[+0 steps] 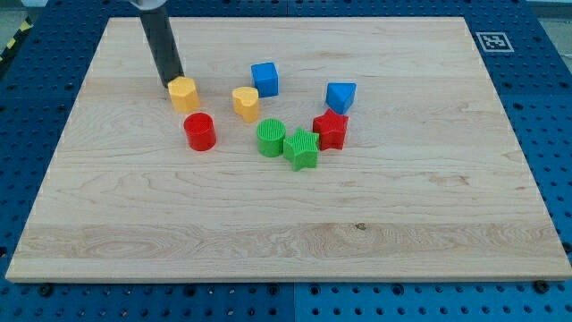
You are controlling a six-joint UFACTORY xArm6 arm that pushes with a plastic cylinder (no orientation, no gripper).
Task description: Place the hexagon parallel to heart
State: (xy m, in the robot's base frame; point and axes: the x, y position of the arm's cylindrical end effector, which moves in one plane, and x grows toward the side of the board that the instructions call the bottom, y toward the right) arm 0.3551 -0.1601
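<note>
The yellow hexagon (184,94) sits at the upper left of the wooden board (134,224). The yellow heart (246,103) lies to its right, a small gap apart. My tip (170,82) touches the hexagon's upper left edge, with the dark rod rising toward the view's top.
A red cylinder (200,131) stands just below the hexagon. A blue cube (264,79) is above right of the heart. A green cylinder (271,138), a green star (302,148), a red star (331,130) and a blue block (340,96) cluster to the right.
</note>
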